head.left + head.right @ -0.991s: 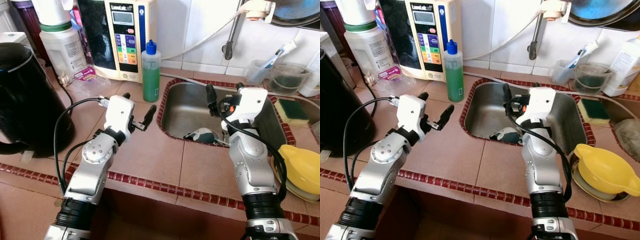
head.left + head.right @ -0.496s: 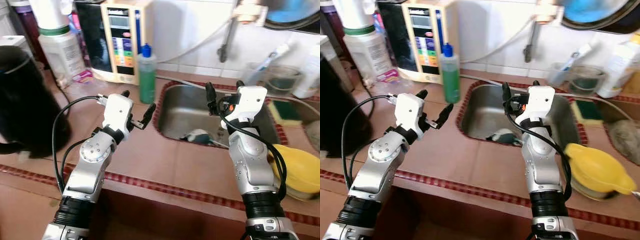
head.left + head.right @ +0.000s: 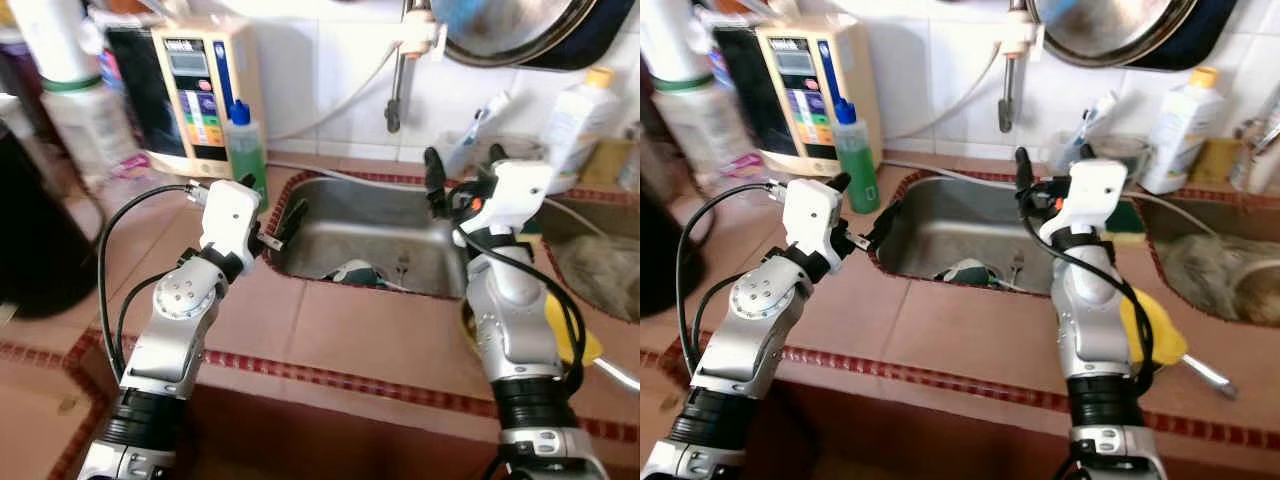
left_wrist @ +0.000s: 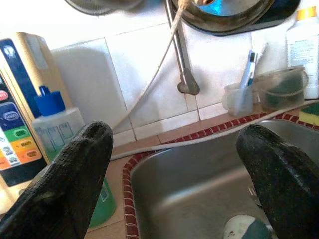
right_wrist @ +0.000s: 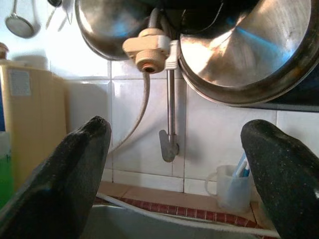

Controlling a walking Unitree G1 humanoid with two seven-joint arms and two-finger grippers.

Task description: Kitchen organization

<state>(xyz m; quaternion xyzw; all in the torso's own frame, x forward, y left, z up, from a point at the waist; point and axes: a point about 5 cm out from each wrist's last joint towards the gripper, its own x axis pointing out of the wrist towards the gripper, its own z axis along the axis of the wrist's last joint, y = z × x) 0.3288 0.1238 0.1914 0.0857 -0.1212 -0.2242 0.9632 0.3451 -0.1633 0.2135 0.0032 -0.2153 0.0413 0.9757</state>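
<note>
We see both arms raised over the tiled worktop (image 3: 330,330), neither holding anything. The left gripper (image 3: 271,221) hangs at the left rim of the sink (image 3: 400,235), jaws spread wide and empty. The right gripper (image 3: 462,172) is above the sink's back right corner, jaws equally wide with nothing between them; the right wrist view looks past them to the tap (image 5: 168,119) and hanging pans (image 5: 239,47) on the wall.

Things likely to need tidying: a pale dish or cloth (image 3: 352,272) lying in the sink near its front edge, exact kind unclear; a green soap bottle (image 3: 853,158) standing at the sink's back left corner; a yellow bowl (image 3: 1152,325) at the worktop's front right, largely hidden behind the right forearm.

Risks, as we judge them:
- The bottle stands just beside the left gripper; a sideways swing could tip it into the sink.
- The right forearm is close over the yellow bowl; lowering or drawing back could push it off the front edge.
- Reaching into the sink, the cable (image 3: 110,290) looping from the left wrist could snag on the rim.
- The eye views are soft, so aim may be off.
</note>
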